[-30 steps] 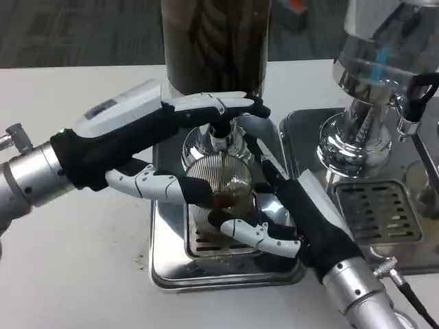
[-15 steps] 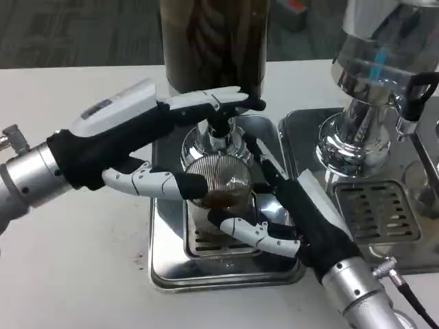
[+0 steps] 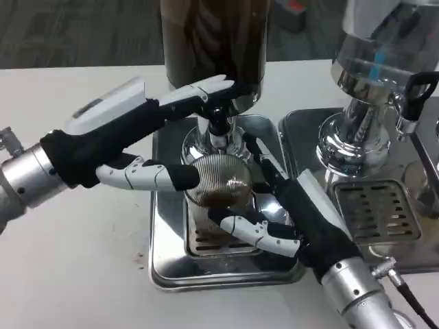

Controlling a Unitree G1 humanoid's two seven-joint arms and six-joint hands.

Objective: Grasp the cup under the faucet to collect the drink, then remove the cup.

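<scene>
A clear ribbed cup (image 3: 219, 177) with a little dark drink at its bottom stands under the faucet (image 3: 217, 130) of the dark drink dispenser (image 3: 212, 41). My right hand (image 3: 291, 205) grips the cup from the right, thumb low in front and fingers behind it. My left hand (image 3: 116, 133) reaches in from the left. Its long fingers (image 3: 202, 92) lie stretched out over the faucet's black lever, and its thumb (image 3: 147, 175) touches the cup's left side. The left hand holds nothing.
The cup sits over a steel drip tray (image 3: 226, 271) with a slotted grate. A second dispenser (image 3: 381, 82) with its own tray (image 3: 377, 209) stands to the right, close to my right forearm. The white table (image 3: 75, 274) lies at the left and front.
My left hand has drawn slightly left and upward, its fingers sliding back over the faucet lever. The right hand and the cup have stayed nearly still.
</scene>
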